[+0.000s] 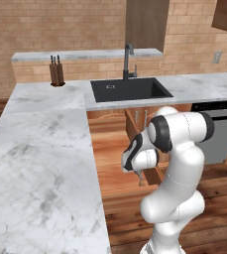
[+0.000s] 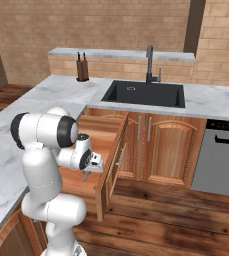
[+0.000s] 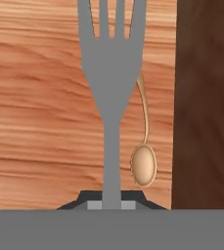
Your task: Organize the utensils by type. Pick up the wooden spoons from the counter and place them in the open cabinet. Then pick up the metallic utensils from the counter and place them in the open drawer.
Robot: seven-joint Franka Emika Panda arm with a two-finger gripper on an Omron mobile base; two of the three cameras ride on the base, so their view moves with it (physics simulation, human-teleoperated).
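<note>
Fingers [image 3: 111, 204]: clamped on fork [image 3: 111, 73] handle | Location: over open drawer [image 3: 45, 107], small spoon [image 3: 143, 163] lying inside | Advice: lower close to drawer floor, release beside spoon, clear of side wall.

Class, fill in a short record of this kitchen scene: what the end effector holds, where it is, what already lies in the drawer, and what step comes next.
end effector: shut on the fork, gripping its handle
position: over the open drawer, beside the sink cabinet doors
fork: held above the drawer floor, tines pointing away from the hand
small spoon: coppery, already lying in the drawer, beside the fork in the hand view
sink: black basin in the counter, behind the drawer
likely next step: release the fork into the drawer
</note>
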